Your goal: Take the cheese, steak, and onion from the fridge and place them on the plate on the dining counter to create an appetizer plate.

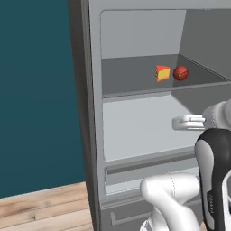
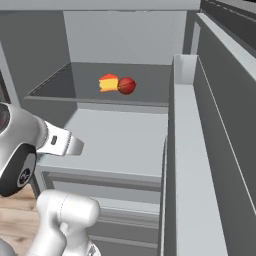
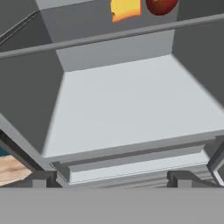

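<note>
At the open fridge (image 1: 135, 131), my jaws (image 3: 109, 178) spread wide and empty below the upper shelf, where cheese (image 1: 162, 73) touches onion (image 1: 180, 72); next, a rising reach for the cheese.

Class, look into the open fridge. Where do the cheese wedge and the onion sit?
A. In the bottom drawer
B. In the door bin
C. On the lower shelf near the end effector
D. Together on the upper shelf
D: the cheese and the onion sit side by side on the upper shelf of the fridge, above the level of the open end effector.
</note>
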Tool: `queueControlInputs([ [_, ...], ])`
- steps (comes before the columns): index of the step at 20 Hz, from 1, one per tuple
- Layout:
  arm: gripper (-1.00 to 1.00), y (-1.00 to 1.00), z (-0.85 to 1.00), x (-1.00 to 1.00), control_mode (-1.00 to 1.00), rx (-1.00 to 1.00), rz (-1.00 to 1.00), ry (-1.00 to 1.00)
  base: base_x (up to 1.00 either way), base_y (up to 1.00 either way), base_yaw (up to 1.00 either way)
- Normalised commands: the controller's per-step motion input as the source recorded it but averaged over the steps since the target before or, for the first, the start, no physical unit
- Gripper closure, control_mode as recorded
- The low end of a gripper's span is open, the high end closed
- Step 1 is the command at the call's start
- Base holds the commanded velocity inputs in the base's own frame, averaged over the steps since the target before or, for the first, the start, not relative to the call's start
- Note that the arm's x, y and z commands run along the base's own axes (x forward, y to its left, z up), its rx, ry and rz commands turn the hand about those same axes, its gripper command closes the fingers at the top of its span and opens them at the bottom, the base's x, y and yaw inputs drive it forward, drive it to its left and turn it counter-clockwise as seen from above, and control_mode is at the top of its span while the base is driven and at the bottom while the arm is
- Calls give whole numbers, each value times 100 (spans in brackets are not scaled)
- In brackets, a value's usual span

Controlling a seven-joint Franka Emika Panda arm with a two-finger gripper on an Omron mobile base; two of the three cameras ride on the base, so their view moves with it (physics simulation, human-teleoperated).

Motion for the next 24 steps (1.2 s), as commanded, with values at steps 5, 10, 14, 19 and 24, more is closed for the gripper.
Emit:
queueControlInputs([
  [5, -100, 0, 83, 0, -100, 0, -3, 0, 0, 0, 0],
  [10, -100, -1, 67, 4, -100, 0, -21, 2, 0, 0, 0],
  [14, -100, -3, 38, 0, -100, -1, -19, 0, 0, 0, 0],
  [19, -100, -6, 6, 3, -100, -1, -4, 0, 0, 0, 0],
  [24, -100, -22, 0, 0, -100, 0, 0, 0, 0, 0, 0],
])
